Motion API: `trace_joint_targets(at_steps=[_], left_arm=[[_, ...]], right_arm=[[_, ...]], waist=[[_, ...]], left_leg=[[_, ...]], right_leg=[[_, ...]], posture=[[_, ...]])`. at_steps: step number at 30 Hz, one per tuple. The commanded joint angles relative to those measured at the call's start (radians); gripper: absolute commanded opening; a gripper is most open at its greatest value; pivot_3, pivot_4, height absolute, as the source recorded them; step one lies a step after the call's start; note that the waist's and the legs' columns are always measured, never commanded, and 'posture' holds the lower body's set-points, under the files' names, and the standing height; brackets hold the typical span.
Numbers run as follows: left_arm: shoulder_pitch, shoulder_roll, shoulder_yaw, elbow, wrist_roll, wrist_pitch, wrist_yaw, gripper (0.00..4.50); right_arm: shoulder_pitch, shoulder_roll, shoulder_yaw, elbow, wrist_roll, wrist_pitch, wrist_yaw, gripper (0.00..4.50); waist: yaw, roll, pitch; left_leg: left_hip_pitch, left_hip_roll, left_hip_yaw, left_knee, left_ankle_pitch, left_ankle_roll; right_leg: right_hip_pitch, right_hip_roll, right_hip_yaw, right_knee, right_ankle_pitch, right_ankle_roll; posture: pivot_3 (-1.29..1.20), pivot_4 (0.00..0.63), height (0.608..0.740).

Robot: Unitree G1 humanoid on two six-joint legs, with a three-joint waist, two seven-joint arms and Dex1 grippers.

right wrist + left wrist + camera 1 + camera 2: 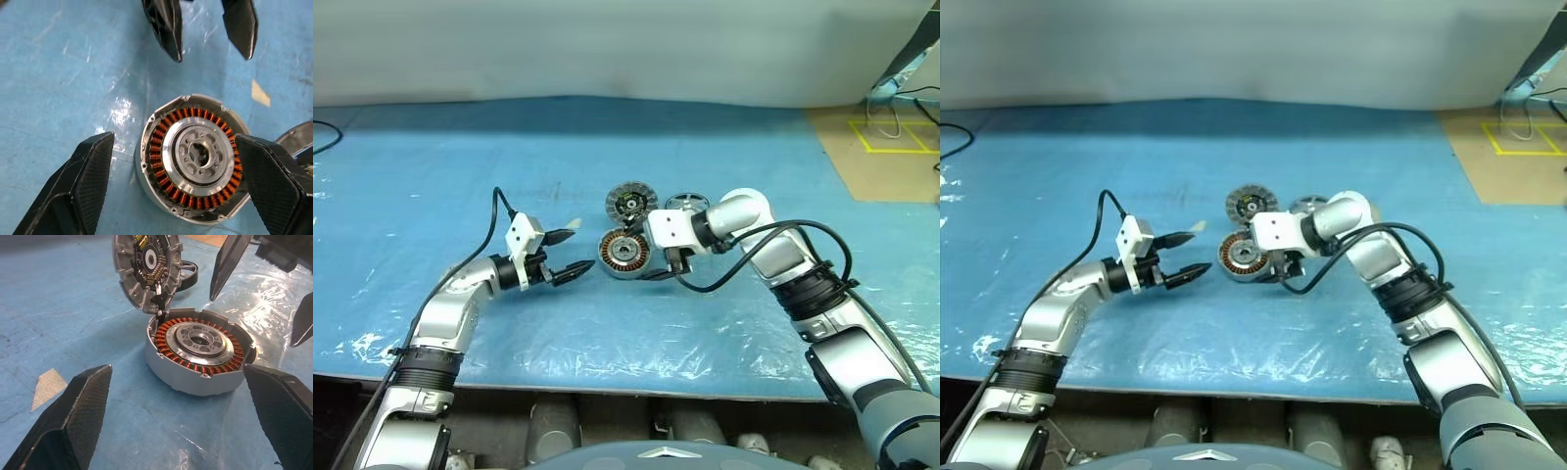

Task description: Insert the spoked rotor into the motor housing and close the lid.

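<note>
The short round silver motor housing with copper windings sits on the blue surface, lid propped open behind for insertion, while the right gripper above and left gripper beside are spread, empty; the spoked rotor lies behind.

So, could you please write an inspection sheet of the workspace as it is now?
Surface: blue table under clear plastic film, film wrinkled at the near edge.
Job's things: round silver motor housing with copper windings open; ribbed silver lid with dark centre tilted up at the housing's far rim; thin spoked metal rotor on the table behind.
Clutter: small beige tape scrap.
Grippers: left claw open, empty; right claw open, empty, over the housing.
Cables: black cables at left wrist and right wrist; another at the far left edge.
Surroundings: grey wall; tan floor with yellow tape.
</note>
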Motion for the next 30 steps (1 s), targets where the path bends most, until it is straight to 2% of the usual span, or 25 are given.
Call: trace_joint_targets(at_steps=[1,4,8,13,16,23,30], left_arm=[[-0.013,-0.006,0.007,-0.027,-0.012,-0.013,-0.005,4.5],[-0.018,-0.025,0.013,-0.071,-0.045,0.024,0.007,4.5],[-0.006,-0.031,-0.013,-0.141,-0.056,0.051,-0.01,4.5],[-0.011,-0.025,-0.065,-0.201,-0.069,0.082,-0.057,4.5],[-0.015,-0.009,-0.106,-0.196,-0.055,0.088,-0.111,4.5],[-0.057,-0.01,-0.135,-0.089,-0.014,0.021,-0.17,4.5],[-0.072,-0.013,-0.138,-0.029,0.011,-0.036,-0.189,4.5]], right_arm=[[0.019,-0.026,-0.141,-0.076,0.117,0.139,-0.041,4.14],[0.061,-0.032,-0.272,-0.089,0.196,0.262,-0.133,4.14],[0.21,-0.049,-0.396,-0.209,0.288,0.401,-0.224,4.14],[0.41,-0.036,-0.383,-0.268,0.252,0.362,-0.344,4.14],[0.467,-0.001,-0.347,-0.274,0.24,0.338,-0.406,4.14],[0.452,0.071,-0.316,-0.135,0.217,0.258,-0.505,4.14],[0.431,0.075,-0.27,0.0,0.186,0.17,-0.506,4.14]], waist=[[0.002,0.0,0.0],[0.007,0.0,0.0],[0.022,0.0,0.0],[0.024,0.0,0.0],[0.02,0.0,0.0],[0.02,0.0,0.0],[0.023,0.0,0.0]], left_leg=[[0.0,0.0,0.0,0.0,0.0,0.0],[0.0,0.0,0.0,0.0,0.0,0.0],[-0.001,0.0,0.0,-0.001,0.0,0.0],[0.0,0.0,0.001,-0.001,0.0,-0.001],[0.001,0.0,0.001,-0.001,-0.002,-0.003],[0.002,0.0,0.001,0.0,0.0,-0.006],[0.0,-0.001,0.001,-0.001,0.001,-0.007]], right_leg=[[0.0,0.0,0.0,0.0,0.0,0.0],[0.0,0.0,0.0,0.0,0.0,0.0],[0.0,0.0,0.0,-0.001,0.0,0.0],[0.0,0.0,0.0,-0.002,0.0,0.0],[0.0,0.0,0.0,-0.001,0.0,0.0],[0.001,0.0,0.001,-0.001,0.001,0.001],[0.0,0.0,0.0,-0.002,0.001,0.001]], posture=[[0.0,0.15,0.74],[0.0,0.15,0.74],[0.0,0.15,0.74],[0.0,0.15,0.74],[0.0,0.15,0.74],[0.0,0.15,0.74],[0.0,0.15,0.74]])
